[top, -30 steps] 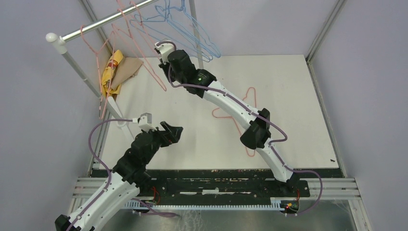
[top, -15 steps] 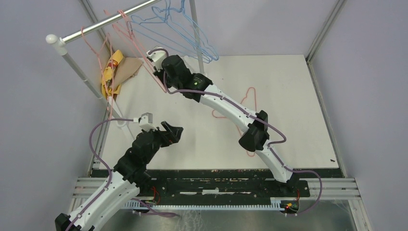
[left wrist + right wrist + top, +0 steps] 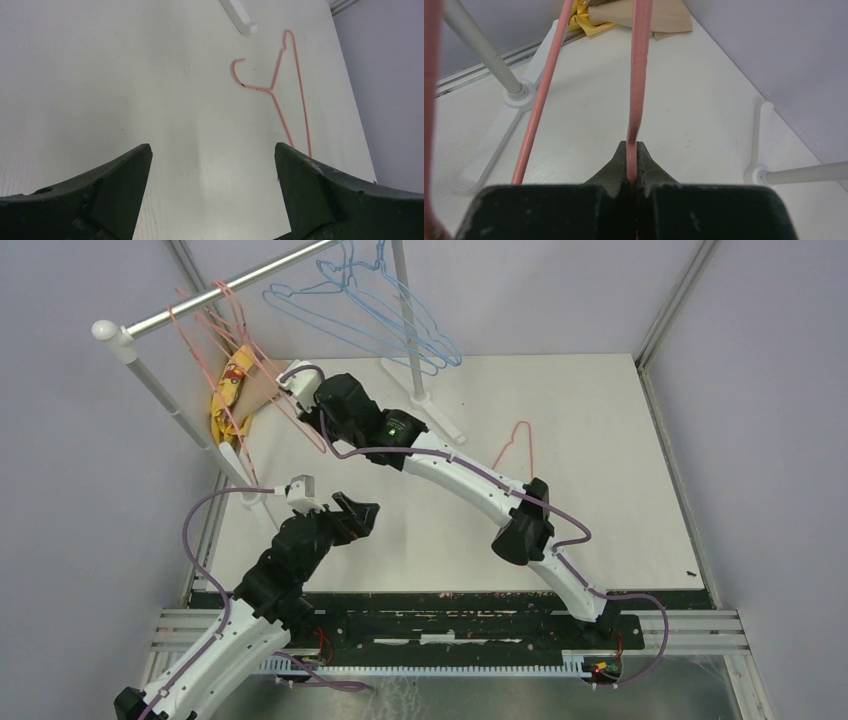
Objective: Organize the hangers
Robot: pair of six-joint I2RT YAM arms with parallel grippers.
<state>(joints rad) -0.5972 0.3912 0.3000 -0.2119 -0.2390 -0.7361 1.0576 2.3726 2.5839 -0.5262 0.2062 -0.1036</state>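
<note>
Several pink hangers [image 3: 228,315] hang near the left end of the silver rail [image 3: 170,305], and light blue hangers [image 3: 372,310] hang further right. Below the rail, my right gripper [image 3: 312,418] is shut on the wire of one hanging pink hanger [image 3: 639,75], which is pinched between its fingertips [image 3: 632,146]. A second pink wire [image 3: 541,100] runs beside it. Another pink hanger [image 3: 515,445] lies flat on the table, also in the left wrist view [image 3: 287,90]. My left gripper [image 3: 362,512] hovers open over the near-left table [image 3: 212,155] with nothing in it.
A yellow and beige cloth [image 3: 235,385] lies at the back left, beside the rack's white pole [image 3: 165,395]. White rack feet rest on the table [image 3: 440,420], [image 3: 519,92], [image 3: 759,175]. Grey walls close in the left, back and right sides.
My right gripper has moved left along under the rail, carrying the pink hanger away from the blue ones toward the rail's left end. The left arm has not moved.
</note>
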